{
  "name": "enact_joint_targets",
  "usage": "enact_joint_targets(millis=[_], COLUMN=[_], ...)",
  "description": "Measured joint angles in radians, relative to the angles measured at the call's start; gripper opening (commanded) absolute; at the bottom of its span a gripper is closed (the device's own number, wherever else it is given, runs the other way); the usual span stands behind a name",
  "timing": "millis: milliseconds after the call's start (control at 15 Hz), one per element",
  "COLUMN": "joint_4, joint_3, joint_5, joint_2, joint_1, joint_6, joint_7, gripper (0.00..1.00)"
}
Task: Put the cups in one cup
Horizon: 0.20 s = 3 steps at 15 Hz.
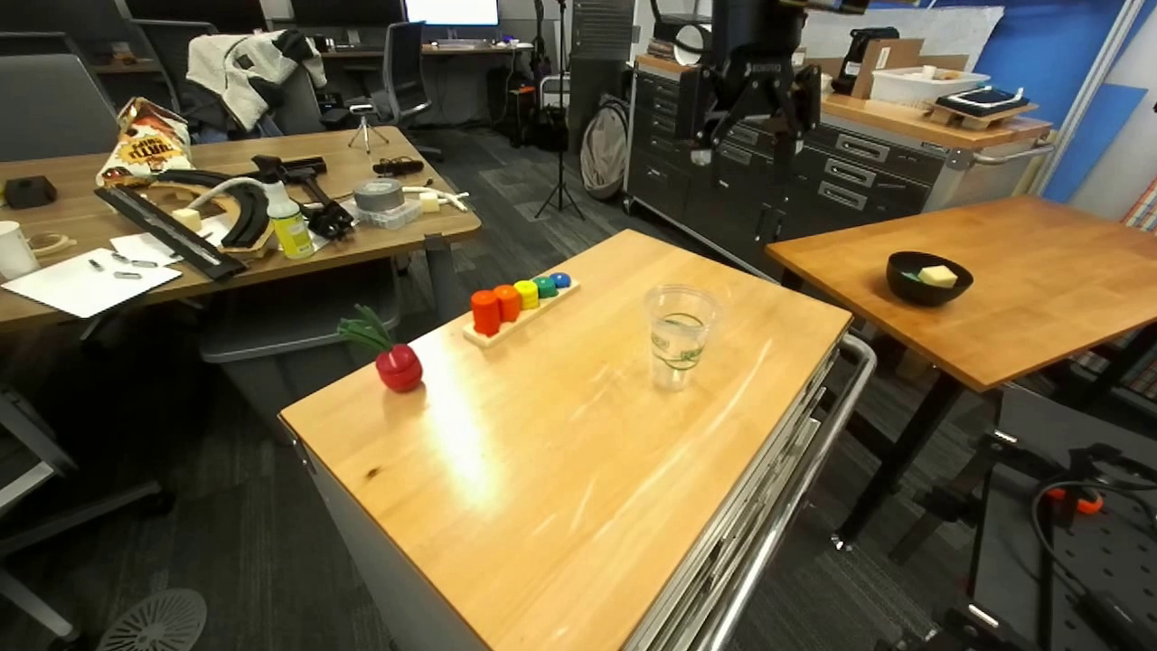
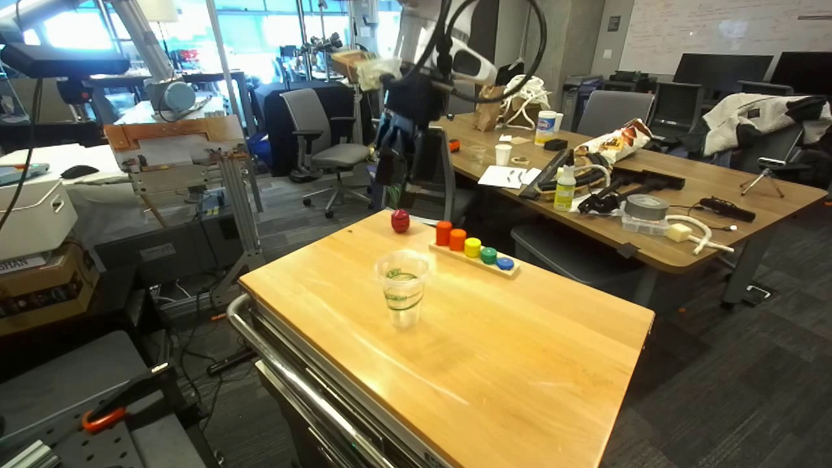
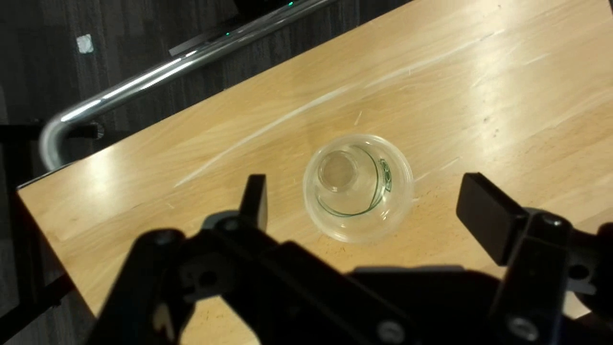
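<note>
Hovering in wrist view: black two-finger gripper [image 3: 366,211], jaws spread wide, nothing pinched, over a green-printed clear tapered plastic tumbler [image 3: 358,188]. Nested count unclear. Risk: off-centre descent could tip the probably light tumbler; over-tight squeeze could buckle its wall. In an exterior view, the tumbler stands upright on a scuffed, glossy, pale wooden cart top [image 1: 569,434]. In an exterior view, a cluttered brown desk [image 2: 708,185] and grey swivel chair [image 2: 338,156] sit beyond.
</note>
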Motion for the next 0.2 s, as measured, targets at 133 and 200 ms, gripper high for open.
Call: enact_joint_targets(millis=[133, 200], joint_4=[0.017, 0.024], joint_3=[0.005, 0.008], joint_5=[-0.029, -0.035], joint_2=[-0.054, -0.077], joint_1=[0.001, 0.001], joint_6=[-0.062, -0.086], joint_7=[0.006, 0.006], gripper=[1.0, 1.0])
